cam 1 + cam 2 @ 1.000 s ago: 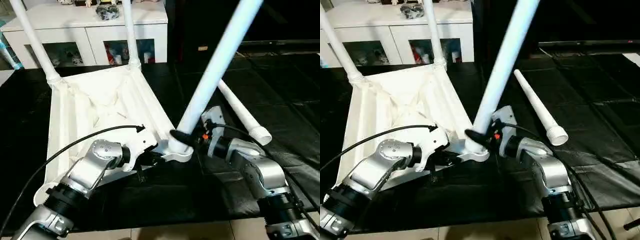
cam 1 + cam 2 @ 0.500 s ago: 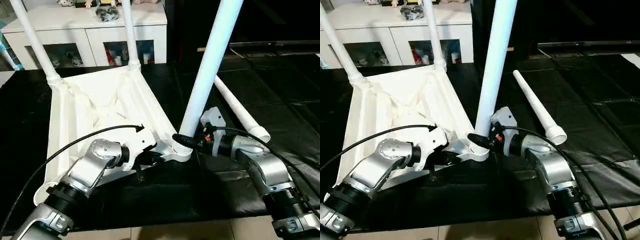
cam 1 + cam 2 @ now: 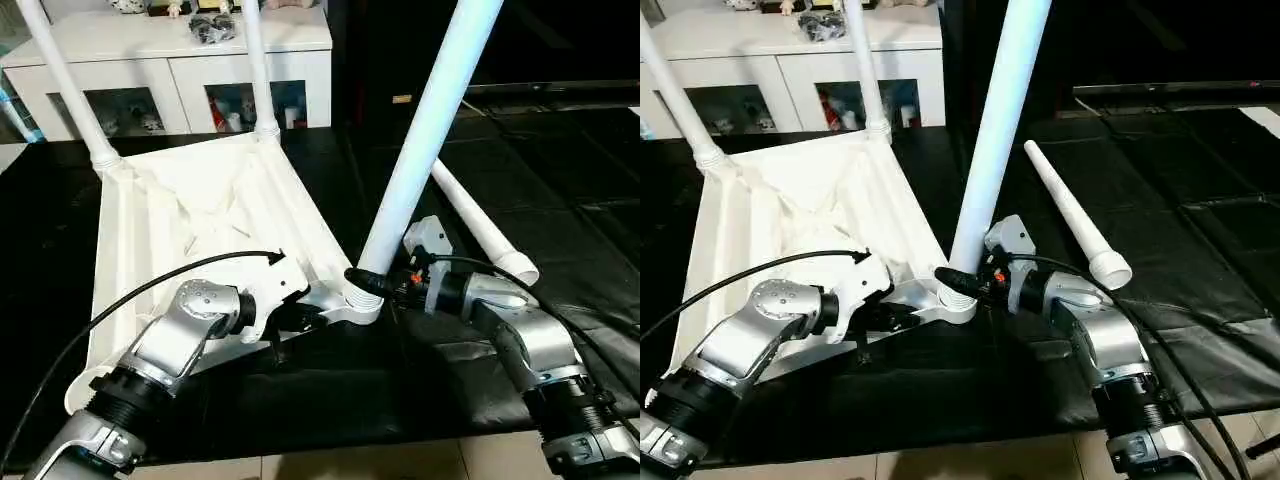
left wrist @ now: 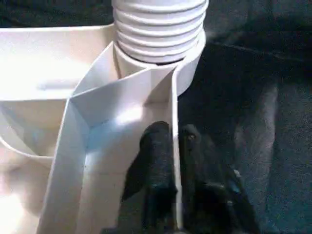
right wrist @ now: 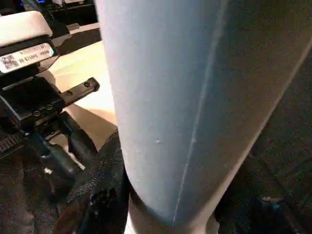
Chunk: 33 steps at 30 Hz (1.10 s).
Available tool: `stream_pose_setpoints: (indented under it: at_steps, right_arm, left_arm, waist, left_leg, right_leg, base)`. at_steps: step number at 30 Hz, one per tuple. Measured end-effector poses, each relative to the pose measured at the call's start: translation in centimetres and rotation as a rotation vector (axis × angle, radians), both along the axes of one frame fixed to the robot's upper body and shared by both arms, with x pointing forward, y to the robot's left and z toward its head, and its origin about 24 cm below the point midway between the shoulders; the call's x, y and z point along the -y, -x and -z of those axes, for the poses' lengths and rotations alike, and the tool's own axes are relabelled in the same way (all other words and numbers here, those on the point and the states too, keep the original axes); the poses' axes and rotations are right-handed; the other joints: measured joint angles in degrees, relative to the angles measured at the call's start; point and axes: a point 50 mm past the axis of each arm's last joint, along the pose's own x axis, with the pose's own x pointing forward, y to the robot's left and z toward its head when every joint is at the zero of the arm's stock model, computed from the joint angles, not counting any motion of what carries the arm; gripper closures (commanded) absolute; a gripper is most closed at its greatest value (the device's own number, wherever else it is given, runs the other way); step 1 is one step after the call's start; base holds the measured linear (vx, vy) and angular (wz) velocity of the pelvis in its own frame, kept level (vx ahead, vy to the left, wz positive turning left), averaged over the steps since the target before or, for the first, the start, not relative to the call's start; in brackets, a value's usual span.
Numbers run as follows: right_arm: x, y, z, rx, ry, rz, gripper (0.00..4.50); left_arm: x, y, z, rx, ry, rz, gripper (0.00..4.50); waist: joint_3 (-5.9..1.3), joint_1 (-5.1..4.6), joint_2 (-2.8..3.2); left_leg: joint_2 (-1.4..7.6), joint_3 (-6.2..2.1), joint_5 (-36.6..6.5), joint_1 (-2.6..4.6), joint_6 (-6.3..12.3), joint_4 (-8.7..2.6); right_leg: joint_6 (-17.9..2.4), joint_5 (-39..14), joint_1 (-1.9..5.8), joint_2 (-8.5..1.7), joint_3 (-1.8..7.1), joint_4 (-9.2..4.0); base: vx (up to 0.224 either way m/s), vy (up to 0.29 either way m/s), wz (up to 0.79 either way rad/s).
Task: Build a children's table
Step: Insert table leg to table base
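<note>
The right pincer (image 3: 368,283) pinches the leg (image 3: 425,140) just above the top's (image 3: 200,215) near corner socket (image 3: 352,304), its axis leaning up and away rightward (left pincer (image 4: 170,151) straddles the rim there)

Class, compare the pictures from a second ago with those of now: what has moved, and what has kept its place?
The third leg, gripped near its base by the right gripper, swung up from a strong rightward lean to stand steeper in its corner socket. The left gripper stays astride the tabletop's edge rib. The two fitted legs and the loose leg kept their places.
</note>
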Motion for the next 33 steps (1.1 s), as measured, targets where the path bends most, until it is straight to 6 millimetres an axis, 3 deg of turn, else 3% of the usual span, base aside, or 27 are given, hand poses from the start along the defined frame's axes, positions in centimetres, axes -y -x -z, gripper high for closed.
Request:
stream_pose_setpoints:
  at_steps: [5,6,10,14,28,33]
  right_arm:
    - [-0.1,0.0,0.0,0.003,-0.002,-0.001,2.57]
    - [-0.1,0.0,0.0,0.003,-0.002,-0.002,2.57]
    - [-0.1,0.0,0.1,0.005,0.000,-0.003,2.57]
    - [-0.2,0.1,0.1,0.014,0.009,-0.008,2.57]
    - [-0.4,-0.1,-0.1,0.014,0.048,-0.073,2.57]
    - [-0.5,-0.3,0.2,-0.056,-0.039,-0.050,2.57]
  left_arm:
    - [-0.2,0.0,0.1,0.004,0.001,-0.002,3.67]
    - [-0.3,0.0,0.1,0.003,0.000,-0.004,4.00]
    - [-0.4,-0.1,0.1,-0.006,0.005,-0.009,4.11]
    - [-0.4,-0.1,0.2,-0.010,0.005,-0.008,4.50]
    - [-0.7,0.0,0.0,-0.025,-0.013,0.020,4.50]
    - [-1.1,0.1,-0.1,-0.032,-0.027,0.035,4.50]
  waist:
    - [0.00,-0.16,0.00]
    - [0.00,-0.19,0.00]
    - [0.00,-0.32,0.00]
    - [0.00,-0.47,0.00]
    - [-0.07,-0.70,-0.11]
    - [-0.13,-0.73,-0.20]
  left_leg:
    - [0.00,0.00,0.00,0.01,0.00,0.00]
    - [0.00,-0.01,0.00,0.01,0.00,0.00]
    - [0.00,-0.01,0.00,0.03,0.00,0.00]
    - [0.00,-0.01,0.00,0.03,0.00,0.00]
    - [0.00,-0.06,0.00,0.08,0.00,-0.05]
    - [0.00,-0.07,0.00,0.09,0.00,-0.05]
  right_leg:
    - [0.00,0.00,0.02,0.00,0.00,-0.01]
    - [0.00,0.00,0.02,0.00,0.00,-0.01]
    - [0.00,0.00,0.04,0.00,0.00,-0.01]
    - [0.00,0.00,0.05,0.00,0.00,-0.02]
    - [0.01,-0.01,0.10,0.00,-0.03,-0.03]
    - [0.01,-0.01,0.15,0.01,-0.05,-0.14]
  base:
    - [0.000,0.000,0.00]
    - [0.000,0.000,0.00]
    - [0.000,0.000,0.00]
    - [0.000,0.000,0.00]
    - [0.000,0.000,0.00]
    - [0.000,0.000,0.00]
